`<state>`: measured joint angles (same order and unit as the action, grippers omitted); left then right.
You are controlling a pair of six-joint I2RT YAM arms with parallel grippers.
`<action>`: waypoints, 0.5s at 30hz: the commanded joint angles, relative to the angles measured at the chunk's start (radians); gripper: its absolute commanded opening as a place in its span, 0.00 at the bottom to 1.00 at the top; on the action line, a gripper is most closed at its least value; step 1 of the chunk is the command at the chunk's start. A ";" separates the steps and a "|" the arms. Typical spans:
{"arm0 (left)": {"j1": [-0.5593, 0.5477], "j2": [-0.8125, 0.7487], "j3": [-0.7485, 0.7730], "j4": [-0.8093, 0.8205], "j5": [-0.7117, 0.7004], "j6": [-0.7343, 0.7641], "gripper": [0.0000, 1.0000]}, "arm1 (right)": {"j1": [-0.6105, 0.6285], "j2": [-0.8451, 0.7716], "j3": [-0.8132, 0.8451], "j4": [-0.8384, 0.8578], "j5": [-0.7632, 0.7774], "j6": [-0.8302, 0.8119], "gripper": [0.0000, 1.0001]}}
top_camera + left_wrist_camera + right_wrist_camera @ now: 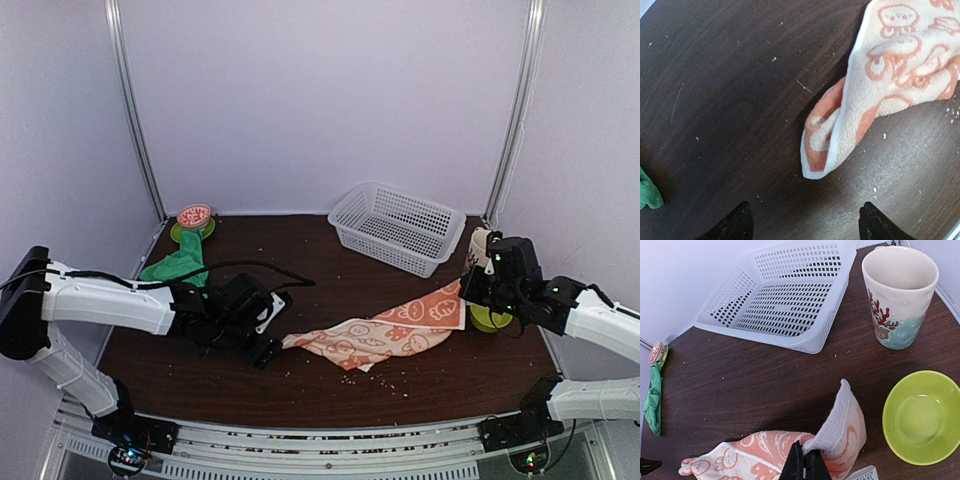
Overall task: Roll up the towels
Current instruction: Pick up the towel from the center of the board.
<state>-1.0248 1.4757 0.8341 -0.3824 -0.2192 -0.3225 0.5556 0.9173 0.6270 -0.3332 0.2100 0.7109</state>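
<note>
- Basket (400,225): white, perforated and rectangular. I see it askew at the far side of the dark wood table (330,265).
- Mug (899,295): upright just right of the basket and not touching it. It is cream with a red coral print and a pale blue base.
- Bowl (922,415): lime green, right of the basket and nearer to me, apart from the mug.
- Disc (194,215): round, red and white, well left of the basket, lying on something green.
- Crumbs (774,59): pale specks strewn nearer to me than the basket.
</note>
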 commanded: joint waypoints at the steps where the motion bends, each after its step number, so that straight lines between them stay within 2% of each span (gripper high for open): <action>1: -0.006 0.068 0.021 0.059 0.028 0.033 0.74 | -0.006 0.003 -0.006 0.007 0.000 0.015 0.00; 9: 0.002 0.212 0.118 0.068 -0.020 0.057 0.63 | -0.006 0.011 -0.020 0.027 -0.015 0.021 0.00; 13: 0.008 0.231 0.130 0.083 -0.030 0.056 0.50 | -0.007 0.003 -0.019 0.022 -0.017 0.016 0.00; 15: 0.008 0.232 0.132 0.088 -0.030 0.057 0.38 | -0.006 -0.001 -0.018 0.016 -0.018 0.014 0.00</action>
<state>-1.0225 1.7058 0.9417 -0.3355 -0.2306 -0.2810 0.5545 0.9241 0.6144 -0.3244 0.1932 0.7219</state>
